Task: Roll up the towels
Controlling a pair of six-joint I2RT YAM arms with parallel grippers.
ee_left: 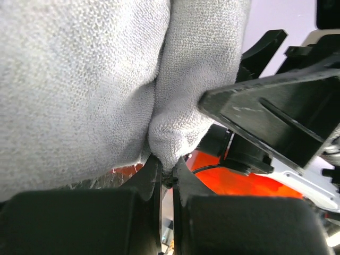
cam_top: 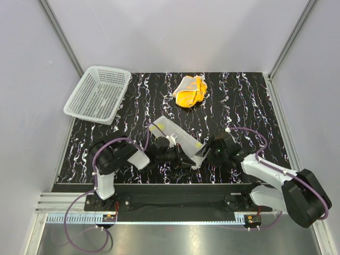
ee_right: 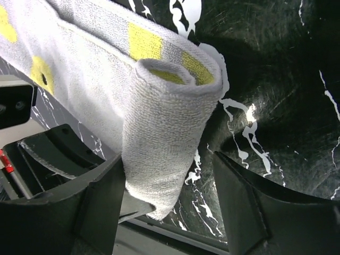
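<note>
Towel (ee_right: pixel 159 133): grey, yellow squares, near end rolled.
Left gripper (ee_left: pixel 166 175): pinching a fold.
Right gripper (ee_right: pixel 169 180): spread wide around roll.

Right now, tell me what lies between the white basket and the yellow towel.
Only bare black marbled table, as the top external view shows.

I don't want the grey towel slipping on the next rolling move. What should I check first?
1. Left gripper shut on grey towel: ok.
2. Right gripper open, rolled end between its jaws: ok.
3. Roll tight all along: cannot tell.
4. Yellow towel lies apart, far side: ok.
5. Basket out of the arms' way: ok.
</note>
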